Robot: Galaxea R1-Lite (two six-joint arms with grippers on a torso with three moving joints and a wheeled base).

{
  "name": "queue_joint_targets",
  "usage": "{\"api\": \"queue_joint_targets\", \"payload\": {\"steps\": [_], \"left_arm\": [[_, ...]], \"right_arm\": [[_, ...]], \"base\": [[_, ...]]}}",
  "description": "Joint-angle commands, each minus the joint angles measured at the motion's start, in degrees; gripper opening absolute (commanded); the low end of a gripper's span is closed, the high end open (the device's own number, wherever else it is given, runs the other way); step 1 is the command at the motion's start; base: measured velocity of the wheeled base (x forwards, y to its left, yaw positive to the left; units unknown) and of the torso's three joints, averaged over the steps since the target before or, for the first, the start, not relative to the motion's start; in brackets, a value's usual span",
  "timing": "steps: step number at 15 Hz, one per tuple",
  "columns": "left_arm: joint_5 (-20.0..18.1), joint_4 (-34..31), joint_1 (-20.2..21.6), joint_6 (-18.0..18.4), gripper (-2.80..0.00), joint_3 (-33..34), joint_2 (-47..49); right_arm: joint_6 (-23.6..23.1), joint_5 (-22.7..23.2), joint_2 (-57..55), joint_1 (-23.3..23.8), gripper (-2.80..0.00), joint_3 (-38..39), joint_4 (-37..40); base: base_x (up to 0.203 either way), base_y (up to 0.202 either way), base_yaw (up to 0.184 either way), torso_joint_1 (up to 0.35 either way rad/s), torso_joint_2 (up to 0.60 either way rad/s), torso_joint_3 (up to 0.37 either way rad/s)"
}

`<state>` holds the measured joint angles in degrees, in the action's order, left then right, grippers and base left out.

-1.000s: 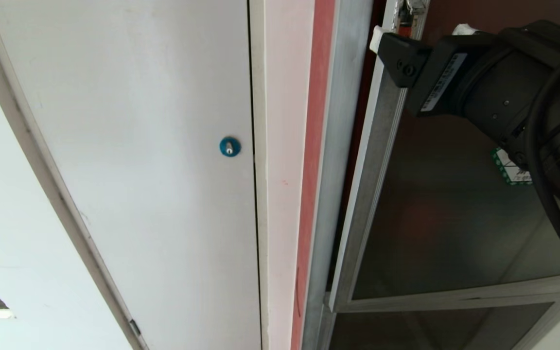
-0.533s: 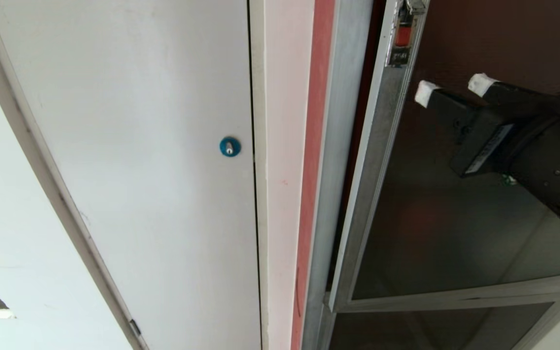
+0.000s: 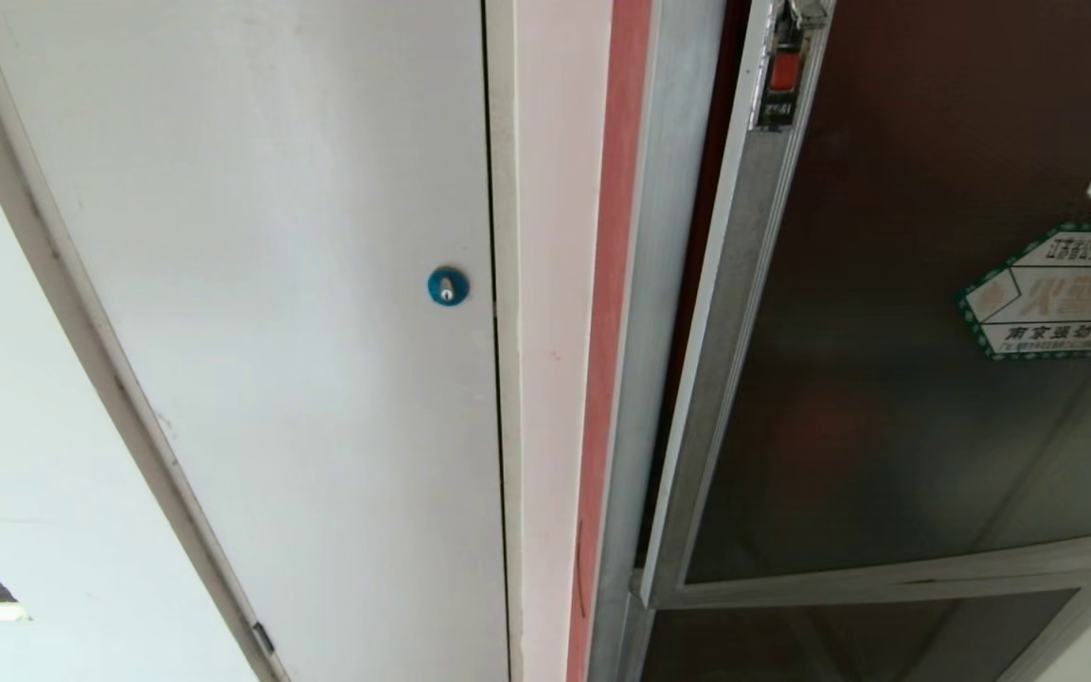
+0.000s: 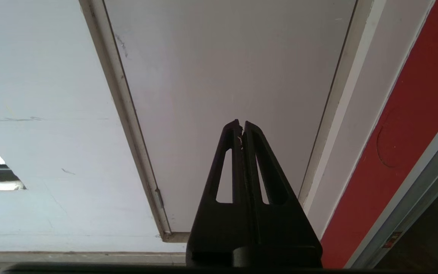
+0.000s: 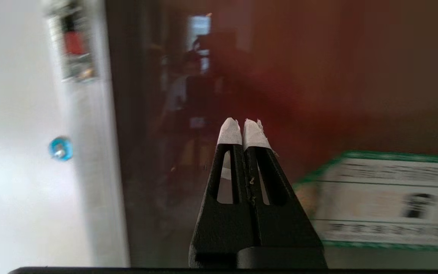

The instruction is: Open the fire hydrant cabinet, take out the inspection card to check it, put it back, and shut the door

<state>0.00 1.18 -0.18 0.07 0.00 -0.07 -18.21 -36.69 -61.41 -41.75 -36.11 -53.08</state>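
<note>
With the door [image 3: 886,398] slightly ajar beside the white panel [image 3: 271,284], the right gripper [image 5: 243,131], clenched empty near the door's hexagonal sticker [image 3: 1057,294], likely must press it closed.

The dark tinted glass door in its silver aluminium frame [image 3: 886,398] carries a green-bordered white hexagonal sticker [image 3: 1062,294] printed in Chinese: its bottom line reads 南京强劲消, running off the edge, and the top line begins 江苏省公安厅消防; the large pale characters across its middle are too faint to read. A small black tag under the red latch on the frame [image 3: 778,112] bears marks too small to make out.
</note>
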Motion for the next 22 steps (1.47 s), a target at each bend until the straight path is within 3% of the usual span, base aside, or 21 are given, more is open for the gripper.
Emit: {"api": "queue_joint_targets", "payload": {"steps": [1, 3, 9, 14, 17, 22], "left_arm": [[0.0, 0.05, 0.01, 0.01, -2.8, 0.7, 0.07], [0.0, 0.05, 0.01, 0.01, -2.8, 0.7, 0.07], [0.0, 0.05, 0.01, 0.01, -2.8, 0.7, 0.07], [0.0, 0.05, 0.01, 0.01, -2.8, 0.7, 0.07], [0.0, 0.05, 0.01, 0.01, -2.8, 0.7, 0.07], [0.0, 0.05, 0.01, 0.01, -2.8, 0.7, 0.07]], "right_arm": [[-0.13, -0.31, 7.11, 6.92, -2.8, 1.38, -0.27], [-0.09, -0.52, 12.41, 14.29, -2.8, 2.24, 1.47], [0.15, -0.4, 31.68, 40.01, -2.8, 2.58, 19.63], [0.88, 2.45, 45.57, 43.15, -2.8, 3.99, 36.43], [3.77, 11.0, 51.22, 42.56, -2.8, 10.1, 44.0], [10.62, 33.26, 61.24, 41.27, -2.8, 26.07, 47.94]], "base": [[0.0, 0.0, 0.0, 0.0, 0.0, 0.0], [0.0, 0.0, 0.0, 0.0, 0.0, 0.0], [0.0, 0.0, 0.0, 0.0, 0.0, 0.0], [0.0, 0.0, 0.0, 0.0, 0.0, 0.0], [0.0, 0.0, 0.0, 0.0, 0.0, 0.0], [0.0, 0.0, 0.0, 0.0, 0.0, 0.0]]}}
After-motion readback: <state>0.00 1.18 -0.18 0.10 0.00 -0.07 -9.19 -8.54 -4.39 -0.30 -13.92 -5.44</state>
